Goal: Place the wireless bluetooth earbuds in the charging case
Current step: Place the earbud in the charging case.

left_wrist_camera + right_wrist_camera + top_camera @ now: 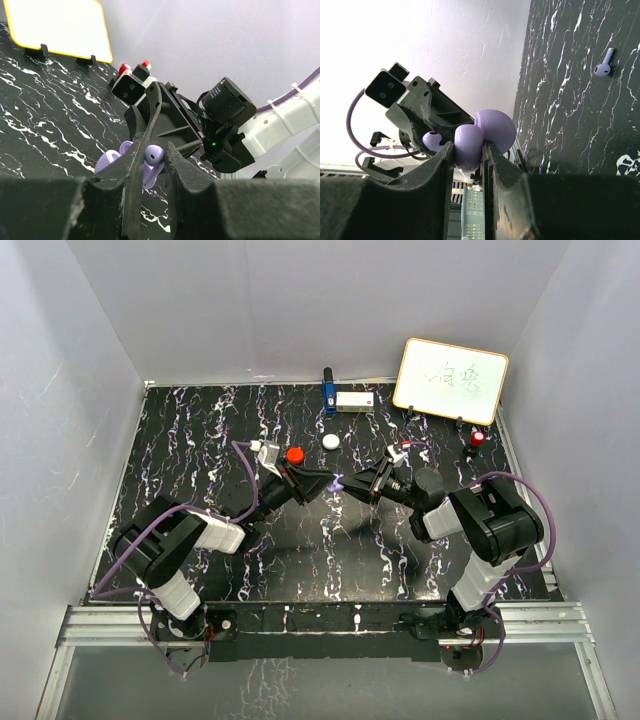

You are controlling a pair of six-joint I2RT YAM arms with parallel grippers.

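Where the two arms meet above the middle of the table [190, 455], the right end effector [467, 156] is closed on the purple charging case [496, 128]. The case's two rounded halves stand hinged apart. Its interior faces the left wrist camera but is mostly hidden by the fingers, so its contents cannot be determined. The left end effector [154, 164] is clamped on one purple earbud [152, 154], held just beside the case and outside it. Whether earbud and case touch cannot be told. In the left wrist view the fingers hide most of the case. The top external view reduces case and earbud to a small purple speck between the fingertips, and neither grip can be read there. Only the right wrist view shows a second purple earbud [603, 67], lying loose on the table well apart from the case. Only the top external view shows a round red pod [295, 454] and a round white pod [331, 441], both on the table beyond the arms.
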